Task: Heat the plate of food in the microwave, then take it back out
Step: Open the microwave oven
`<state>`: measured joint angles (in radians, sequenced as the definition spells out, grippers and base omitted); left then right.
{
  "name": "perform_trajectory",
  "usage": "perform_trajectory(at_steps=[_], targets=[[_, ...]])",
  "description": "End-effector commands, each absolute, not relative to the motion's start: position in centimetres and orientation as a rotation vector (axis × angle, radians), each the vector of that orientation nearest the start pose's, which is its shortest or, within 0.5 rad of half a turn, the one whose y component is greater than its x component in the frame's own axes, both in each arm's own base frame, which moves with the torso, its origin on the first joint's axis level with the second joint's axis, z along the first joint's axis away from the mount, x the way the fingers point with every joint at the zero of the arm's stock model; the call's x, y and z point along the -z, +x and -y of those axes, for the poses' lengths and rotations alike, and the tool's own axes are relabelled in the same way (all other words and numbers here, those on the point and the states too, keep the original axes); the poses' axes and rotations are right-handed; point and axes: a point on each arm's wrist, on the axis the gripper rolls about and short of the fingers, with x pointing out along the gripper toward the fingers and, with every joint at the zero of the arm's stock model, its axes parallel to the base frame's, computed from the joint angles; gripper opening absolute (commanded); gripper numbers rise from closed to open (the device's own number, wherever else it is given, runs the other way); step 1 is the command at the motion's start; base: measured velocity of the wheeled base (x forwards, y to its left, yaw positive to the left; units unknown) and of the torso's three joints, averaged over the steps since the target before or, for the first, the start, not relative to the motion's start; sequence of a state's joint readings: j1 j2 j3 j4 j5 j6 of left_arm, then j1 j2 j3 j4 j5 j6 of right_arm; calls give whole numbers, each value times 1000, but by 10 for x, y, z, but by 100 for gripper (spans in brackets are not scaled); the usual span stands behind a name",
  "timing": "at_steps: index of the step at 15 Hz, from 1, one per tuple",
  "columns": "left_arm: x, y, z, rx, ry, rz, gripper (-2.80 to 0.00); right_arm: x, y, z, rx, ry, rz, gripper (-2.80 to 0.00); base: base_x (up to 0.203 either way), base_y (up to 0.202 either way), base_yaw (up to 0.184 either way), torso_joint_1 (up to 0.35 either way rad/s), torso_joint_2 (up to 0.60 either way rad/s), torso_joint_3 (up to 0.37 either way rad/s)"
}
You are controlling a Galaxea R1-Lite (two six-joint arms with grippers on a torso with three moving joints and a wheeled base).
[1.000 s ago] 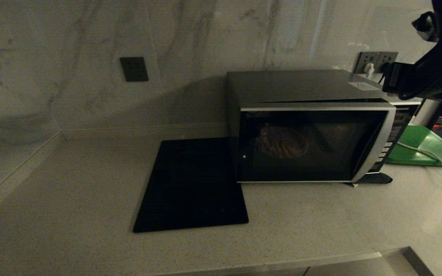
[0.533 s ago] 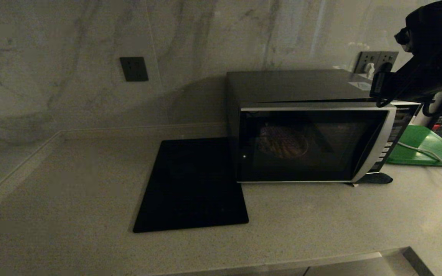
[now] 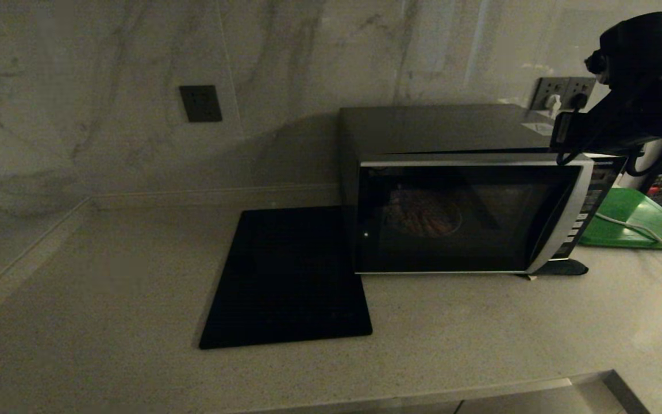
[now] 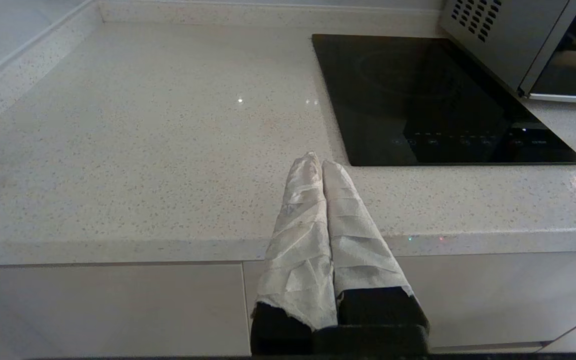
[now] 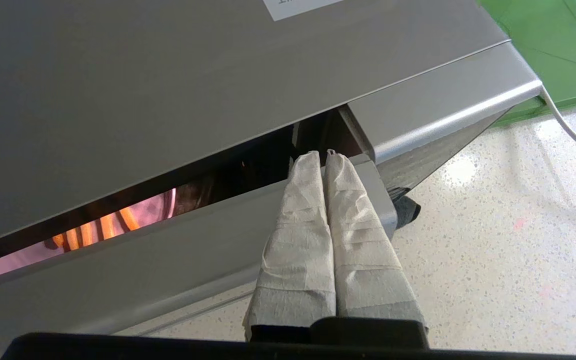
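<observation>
Since a second ago the right arm has moved slightly at the upper right of the head view, and its right gripper (image 3: 564, 135) now hangs over the front right corner of the microwave (image 3: 457, 190), by the top edge of the door; nothing else on the countertop (image 3: 107, 299) has shifted. From the head, the microwave stands toward the back right of the countertop with its dark glass door slightly ajar, and the plate of food (image 3: 423, 214) shows dimly through the glass, inside the cavity. A black glass cooktop (image 3: 288, 276) lies flat just left of the microwave, and a green tray (image 3: 641, 221) sits to its right with a white cable (image 3: 635, 229) trailing across it. In the left wrist view, the left gripper (image 4: 316, 162) is parked out past the front edge of the countertop, its cloth-wrapped fingers pressed together and holding nothing, with the cooktop and a corner of the microwave beyond. In the right wrist view, the right gripper (image 5: 318, 156) has its wrapped fingers closed flat against each other, empty, with the tips at the gap between the door's top edge and the microwave body; whether they touch the door is unclear. Through that gap the lilac plate with its golden-yellow sticks (image 5: 103, 227) is visible inside.
</observation>
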<state>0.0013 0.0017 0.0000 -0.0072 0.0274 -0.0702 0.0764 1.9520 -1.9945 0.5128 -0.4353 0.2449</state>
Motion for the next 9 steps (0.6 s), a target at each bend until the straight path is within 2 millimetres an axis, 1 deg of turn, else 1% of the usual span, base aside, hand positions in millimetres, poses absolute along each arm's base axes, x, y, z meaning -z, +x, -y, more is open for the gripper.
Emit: perform_trajectory(at_steps=[1,6,7,9], targets=[[-76,-23,-1,-30,-71,7,-280,-312,375,-18,411,117,-422,-280,0,0,0,0,0,0],[-76,-23,-1,-30,-71,7,-280,-311,375,-19,411,115,-432,-280,0,0,0,0,0,0],[-76,-23,-1,-30,-71,7,-280,-311,373,-19,412,114,-438,-280,0,0,0,0,0,0],[-76,-23,-1,-30,-71,7,-280,-316,363,-18,411,111,-459,-280,0,0,0,0,0,0]])
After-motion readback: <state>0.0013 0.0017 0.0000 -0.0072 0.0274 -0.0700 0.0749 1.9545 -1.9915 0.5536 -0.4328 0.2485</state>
